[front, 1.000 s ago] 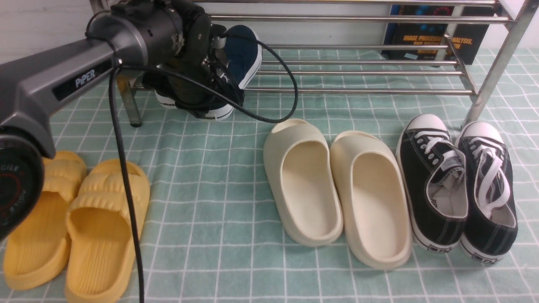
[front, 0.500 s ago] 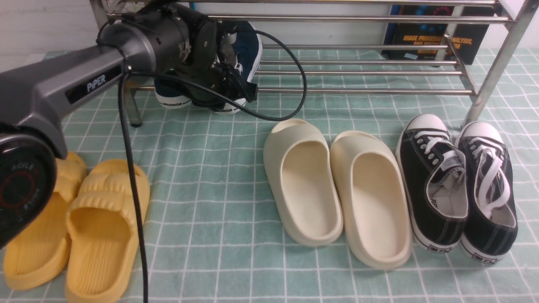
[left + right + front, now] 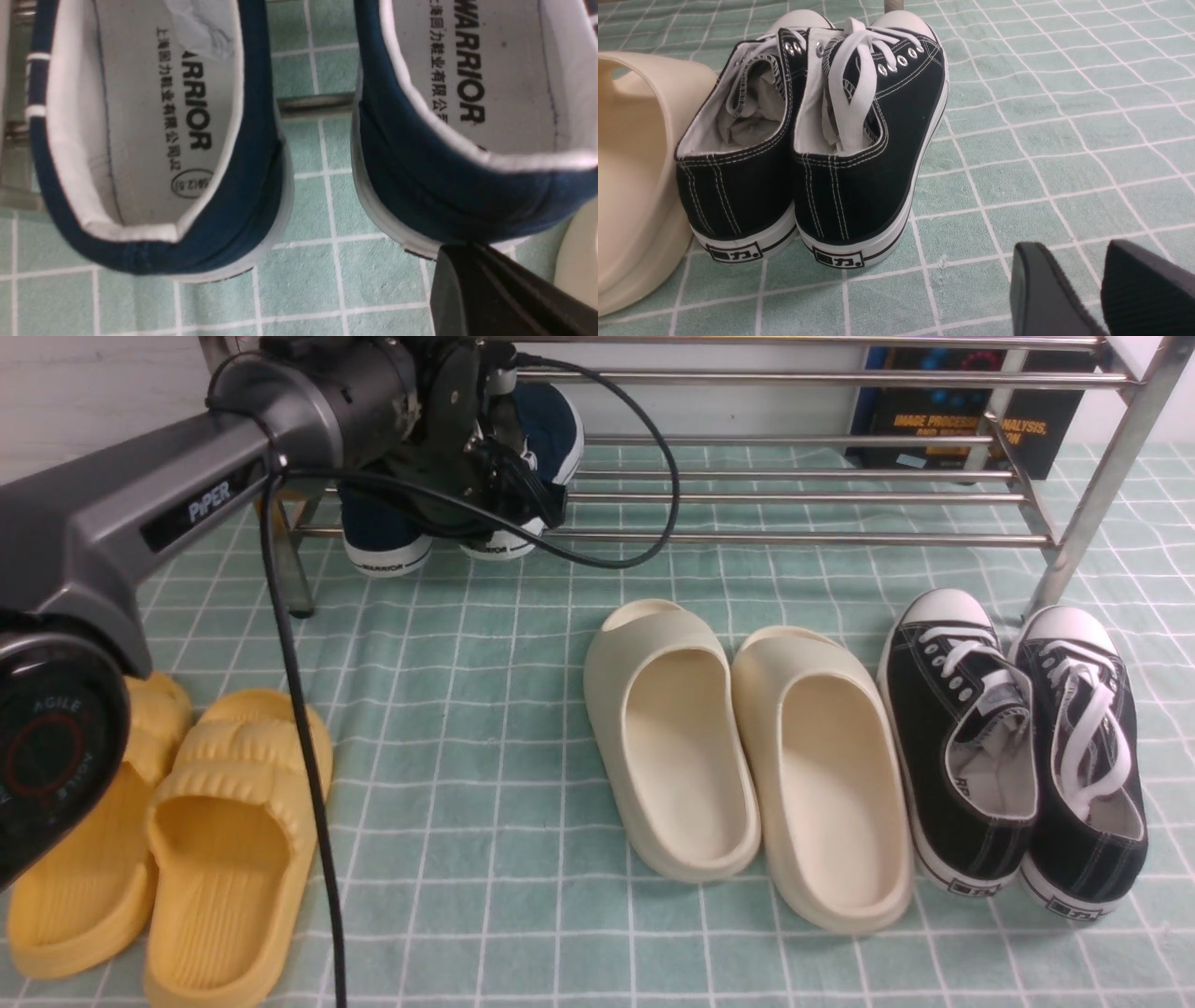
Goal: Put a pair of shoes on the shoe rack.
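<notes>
Hovering low over the checked cloth (image 3: 1017, 140) with the right gripper (image 3: 1087, 266), jaws slightly parted and holding nothing. Leaving the yellow slides (image 3: 168, 840), cream clogs (image 3: 747, 756) and black lace-up sneakers (image 3: 1018, 747) lying exactly as a second ago. Farther off, keeping the left gripper (image 3: 467, 266) pressed closed at one heel, with no telling whether gripping it. Now resting the navy slip-ons (image 3: 383, 537), the right one higher and deeper than before, on the lower bars at the left end of the steel shoe rack (image 3: 794, 537), heels overhanging the front bar.
</notes>
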`<state>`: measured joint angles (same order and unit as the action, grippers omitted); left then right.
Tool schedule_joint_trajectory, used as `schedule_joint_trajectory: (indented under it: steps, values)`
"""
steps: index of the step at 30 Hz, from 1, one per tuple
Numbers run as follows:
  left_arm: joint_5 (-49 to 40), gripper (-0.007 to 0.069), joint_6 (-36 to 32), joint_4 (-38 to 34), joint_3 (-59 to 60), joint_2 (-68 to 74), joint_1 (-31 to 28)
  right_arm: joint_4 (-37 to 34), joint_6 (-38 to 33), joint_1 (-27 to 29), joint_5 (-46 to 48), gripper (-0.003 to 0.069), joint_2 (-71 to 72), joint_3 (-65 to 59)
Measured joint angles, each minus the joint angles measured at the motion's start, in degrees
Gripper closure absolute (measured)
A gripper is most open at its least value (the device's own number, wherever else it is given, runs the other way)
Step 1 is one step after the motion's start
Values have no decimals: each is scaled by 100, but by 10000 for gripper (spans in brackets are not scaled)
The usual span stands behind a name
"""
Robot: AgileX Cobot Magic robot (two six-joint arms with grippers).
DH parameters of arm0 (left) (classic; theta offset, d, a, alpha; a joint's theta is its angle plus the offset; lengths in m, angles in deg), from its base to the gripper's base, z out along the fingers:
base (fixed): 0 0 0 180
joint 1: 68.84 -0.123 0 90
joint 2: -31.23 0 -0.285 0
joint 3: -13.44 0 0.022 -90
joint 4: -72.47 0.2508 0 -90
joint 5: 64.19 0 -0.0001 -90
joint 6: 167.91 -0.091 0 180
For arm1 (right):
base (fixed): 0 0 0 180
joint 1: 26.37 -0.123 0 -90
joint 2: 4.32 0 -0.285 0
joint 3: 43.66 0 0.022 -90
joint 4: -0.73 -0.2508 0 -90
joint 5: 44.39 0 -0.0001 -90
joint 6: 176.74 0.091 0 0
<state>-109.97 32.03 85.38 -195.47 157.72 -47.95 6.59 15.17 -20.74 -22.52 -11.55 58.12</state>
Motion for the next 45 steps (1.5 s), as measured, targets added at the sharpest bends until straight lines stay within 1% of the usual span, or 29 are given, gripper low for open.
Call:
schedule_joint_trajectory:
  steps: [2, 3, 4, 5, 6, 8, 9, 10, 13, 15, 18, 22, 24, 26, 28, 32, 33, 35, 40, 45]
  values:
    - [-70, 620, 0, 0, -14, 0, 0, 0, 0, 0, 0, 419, 0, 0]
    - [-123, 604, 0, 0, -14, 0, 0, 0, 0, 0, 0, 419, 0, 0]
    - [-210, 571, 0, 0, -27, 0, 0, 0, 0, 0, 0, 419, 0, 0]
    - [-240, 561, 0, 0, -33, 0, 0, 0, 0, 0, 0, 419, 0, 0]
    - [-394, 516, 0, -6, -33, -14, 0, 0, 0, 0, 0, 419, 0, 0]
    - [-501, 487, 0, -6, -33, -56, 0, 0, 0, 0, 0, 419, 0, 0]
    - [-675, 440, -11, -31, -33, -158, 0, 0, 0, 0, 0, 419, 0, 0]
    - [-803, 414, -49, -36, -33, -304, 0, 0, 0, 0, 0, 419, 0, 0]
    - [-1075, 369, -126, -38, -33, -880, 0, 0, 0, 0, 0, 419, 0, 0]
    - [-1232, 365, -153, -38, -33, -1388, 0, 0, 0, 0, 0, 419, 0, 0]
    - [-1505, 382, -173, 4, -33, -2267, 0, 0, 0, 0, 0, 419, 0, 0]
    - [-1637, 436, -173, 53, 231, -3448, 0, 0, 0, 0, 0, 419, 0, 0]
    - [-1625, 483, -158, 58, 888, -4355, 0, 0, 0, 0, 0, 419, 0, 0]
    - [-1598, 501, -127, 58, 1204, -4705, 0, 0, 0, 0, 0, 419, 0, 0]
    - [-1397, 552, -11, 53, 2138, -5663, 0, 0, 0, 0, 0, 419, 0, 0]
    - [-1016, 629, 229, 53, 3447, -6851, 0, 0, 0, 0, 0, 419, 0, 0]
    - [-1004, 638, 258, 53, 3564, -6909, 0, 0, 0, 0, 0, 419, 0, 0]
    - [-957, 638, 426, 48, 4117, -7540, 0, 0, 0, 0, 0, 419, 0, 0]
    - [-984, 638, 684, 48, 4934, -8556, 0, 0, 0, 0, 0, 419, 0, 0]
    - [-1039, 638, 706, -6, 5237, -8929, 0, 0, 0, 0, 0, 419, 0, 0]
